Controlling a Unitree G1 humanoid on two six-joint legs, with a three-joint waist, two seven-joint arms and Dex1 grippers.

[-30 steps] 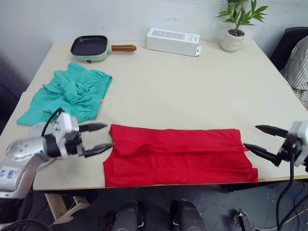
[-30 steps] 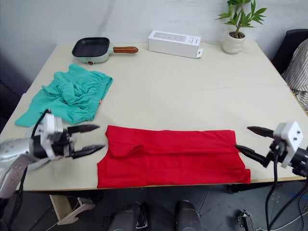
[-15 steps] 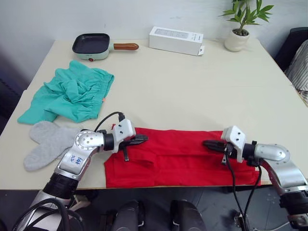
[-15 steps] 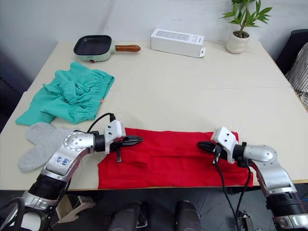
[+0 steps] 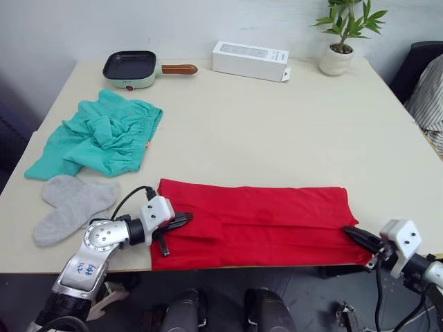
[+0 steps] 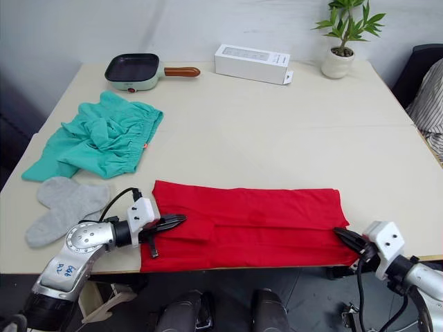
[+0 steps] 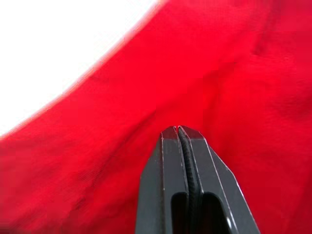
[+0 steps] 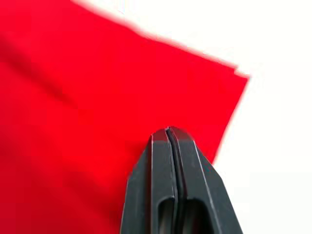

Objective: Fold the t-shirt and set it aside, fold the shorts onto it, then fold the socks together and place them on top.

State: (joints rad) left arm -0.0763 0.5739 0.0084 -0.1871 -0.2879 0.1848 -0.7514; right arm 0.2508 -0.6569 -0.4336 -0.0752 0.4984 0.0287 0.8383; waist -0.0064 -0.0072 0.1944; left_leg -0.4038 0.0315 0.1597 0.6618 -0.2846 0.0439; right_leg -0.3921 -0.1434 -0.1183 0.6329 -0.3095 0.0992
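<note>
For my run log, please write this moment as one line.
stage: t-shirt fold | left pincer: shut, on shirt | right pincer: shut, at shirt edge | shorts, socks: untouched

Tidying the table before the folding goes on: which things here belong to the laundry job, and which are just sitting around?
Job: t-shirt, shorts, socks.
Lying about: frying pan, white box, potted plant.

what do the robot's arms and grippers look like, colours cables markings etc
Both arms are silver-grey metal with rounded joints. The left arm carries a small blue handwritten mark on its forearm. Each wrist ends in a white blocky housing, with a thin black cable looping from it back along the arm. The left gripper and the right gripper each have two slim, tapered black fingers, smooth and pointed at the tips.
</note>
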